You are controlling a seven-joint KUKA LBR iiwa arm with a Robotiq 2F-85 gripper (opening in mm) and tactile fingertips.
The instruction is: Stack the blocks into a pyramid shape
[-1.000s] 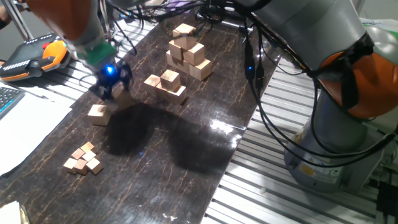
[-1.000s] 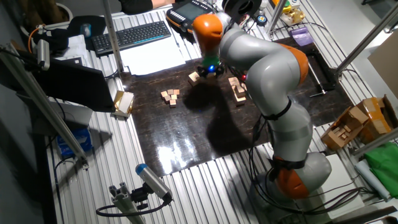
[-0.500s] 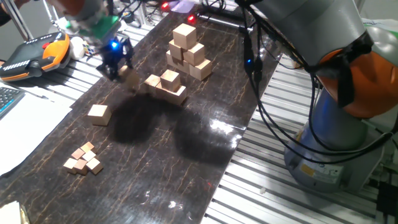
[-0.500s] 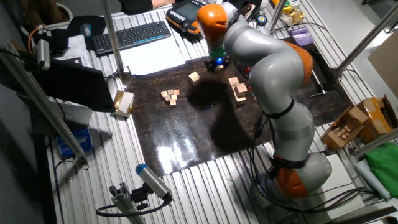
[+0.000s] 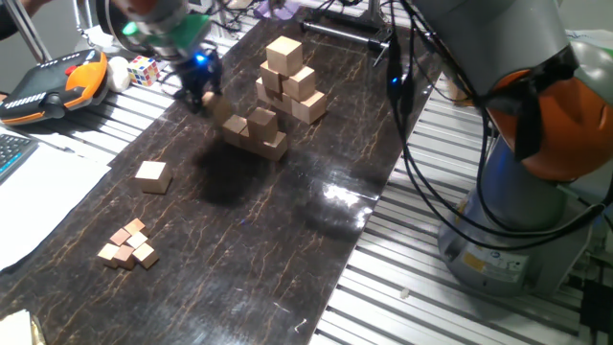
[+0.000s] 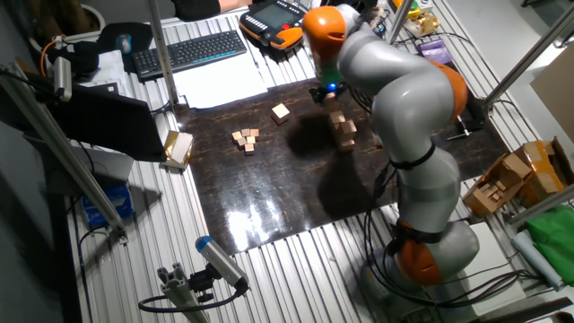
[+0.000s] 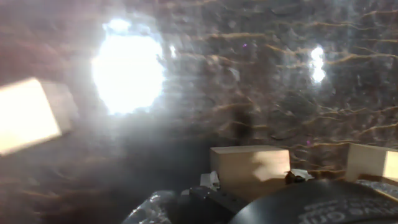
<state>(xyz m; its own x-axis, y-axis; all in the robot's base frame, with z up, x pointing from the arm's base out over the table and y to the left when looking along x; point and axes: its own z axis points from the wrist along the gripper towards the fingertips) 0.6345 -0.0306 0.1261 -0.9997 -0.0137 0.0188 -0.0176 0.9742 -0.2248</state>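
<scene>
Above the dark mat, my gripper (image 5: 203, 93) (image 6: 328, 91) hangs just left of the pyramid shape (image 5: 257, 132) (image 6: 343, 131), a low stepped pile of tan blocks. It is shut on one block (image 7: 249, 167), which the hand view shows close under the hand. A lone block (image 5: 151, 175) (image 6: 281, 112) lies on the mat to the left. Two more tan cubes show on the mat in the hand view, one at the left (image 7: 28, 116) and one at the right edge (image 7: 373, 163).
A taller stack of bigger cubes (image 5: 289, 77) stands behind the pile. Tiny cubes (image 5: 129, 244) (image 6: 245, 138) lie clustered near the mat's front left. An orange pendant (image 5: 53, 88), a colour puzzle cube (image 5: 144, 69), a keyboard (image 6: 193, 49) and the robot's base (image 5: 536, 220) ring the mat.
My gripper has risen from beside the lone block and travelled back and right toward the pile, carrying a block with it. The lone block stayed where it was.
</scene>
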